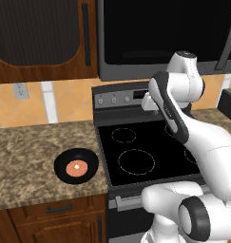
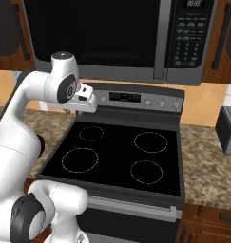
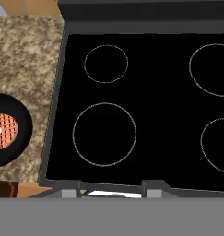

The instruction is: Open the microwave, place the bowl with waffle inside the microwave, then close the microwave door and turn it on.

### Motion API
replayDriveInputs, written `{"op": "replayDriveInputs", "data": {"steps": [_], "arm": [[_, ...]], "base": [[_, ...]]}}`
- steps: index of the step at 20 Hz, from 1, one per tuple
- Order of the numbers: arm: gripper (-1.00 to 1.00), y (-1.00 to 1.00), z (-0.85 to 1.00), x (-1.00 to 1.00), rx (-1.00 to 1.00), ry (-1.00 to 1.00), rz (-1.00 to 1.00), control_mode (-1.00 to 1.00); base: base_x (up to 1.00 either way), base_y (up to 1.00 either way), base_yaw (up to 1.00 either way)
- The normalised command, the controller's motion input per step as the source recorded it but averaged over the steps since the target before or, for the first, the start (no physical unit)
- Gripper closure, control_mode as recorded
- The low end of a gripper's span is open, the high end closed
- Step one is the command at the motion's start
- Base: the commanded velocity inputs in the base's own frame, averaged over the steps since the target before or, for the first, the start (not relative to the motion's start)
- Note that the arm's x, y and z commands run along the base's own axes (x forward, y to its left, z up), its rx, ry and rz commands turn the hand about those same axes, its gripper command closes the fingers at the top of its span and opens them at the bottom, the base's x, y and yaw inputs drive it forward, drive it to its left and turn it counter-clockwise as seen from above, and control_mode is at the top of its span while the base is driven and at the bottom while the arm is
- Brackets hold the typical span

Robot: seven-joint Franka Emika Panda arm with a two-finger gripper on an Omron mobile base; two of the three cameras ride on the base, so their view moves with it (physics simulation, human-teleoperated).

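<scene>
One small black bowl [image 1: 76, 165] holding one orange-pink waffle [image 1: 76, 167] sits near the speckled stone surface's [image 1: 26, 156] front edge, at nine o'clock of the black glass-top stove [image 1: 145, 152]. The dark grey microwave [image 2: 117, 38] hangs shut above. I can tell that the gripper is released.

bowl [image 3: 5, 131] cut by hand view's left edge; microwave [image 1: 164, 38] top cropped

Brown wooden cabinets [image 1: 41, 38] hang over an orange tiled wall [image 1: 64, 102] and speckled granite counter [image 1: 31, 152].
</scene>
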Motion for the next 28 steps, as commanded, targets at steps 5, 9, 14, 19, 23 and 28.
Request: {"op": "replayDriveInputs", "data": {"steps": [5,9,14,19,23,28], "arm": [[-1.0,-0.06,0.27,-0.12,0.11,-0.1,0.0,-1.0],[-1.0,-0.4,0.69,-0.25,0.15,-0.28,-0.02,-1.0],[-1.0,-0.87,0.46,-0.17,-0.03,-0.26,-0.05,-1.0],[-1.0,-1.0,0.28,-0.07,-0.04,-0.18,-0.05,-1.0],[-1.0,-1.0,0.26,0.16,0.0,-0.05,-0.15,-1.0],[-1.0,-0.83,0.27,0.5,0.05,-0.02,-0.11,-1.0]], "base": [[0.0,0.0,0.0],[0.0,0.0,0.0],[0.0,0.0,0.0],[0.0,0.0,0.0],[0.0,0.0,0.0],[0.0,0.0,0.0]]}}
